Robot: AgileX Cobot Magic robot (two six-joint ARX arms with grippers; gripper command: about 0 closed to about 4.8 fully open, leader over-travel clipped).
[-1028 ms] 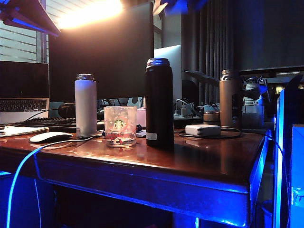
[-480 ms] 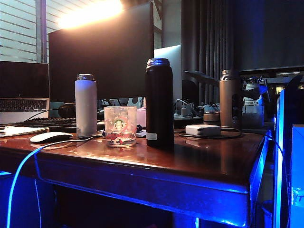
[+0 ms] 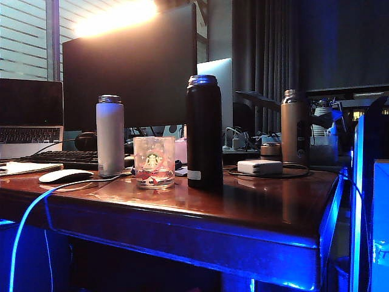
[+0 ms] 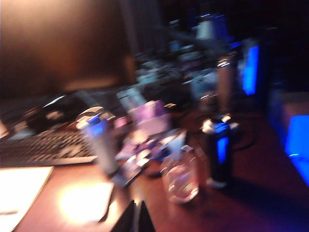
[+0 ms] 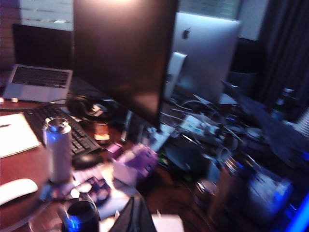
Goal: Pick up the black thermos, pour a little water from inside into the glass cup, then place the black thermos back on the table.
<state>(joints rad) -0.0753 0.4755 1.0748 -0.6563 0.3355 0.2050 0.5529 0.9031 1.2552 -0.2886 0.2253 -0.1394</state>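
The black thermos (image 3: 203,131) stands upright on the table (image 3: 255,207), lid off, its silver rim showing. Just to its left stands the glass cup (image 3: 153,161) with its green logo. Neither gripper shows in the exterior view. In the blurred left wrist view my left gripper (image 4: 136,218) is shut and empty, raised over the table, with the cup (image 4: 181,176) and thermos (image 4: 217,152) ahead of it. My right gripper (image 5: 133,212) is also shut and empty, high above the table, with the thermos's open mouth (image 5: 80,216) well away from its fingertips, at the lower left of its view.
A white bottle (image 3: 110,134) stands left of the cup, with a mouse (image 3: 64,176) and keyboard (image 3: 61,159) further left. A white charger box (image 3: 259,166) and a tan bottle (image 3: 294,125) sit to the right. A dark monitor (image 3: 130,67) and laptop (image 3: 30,115) stand behind.
Arm parts seen at the top of the exterior view a second ago have gone out of that view. The thermos and cup have not moved.
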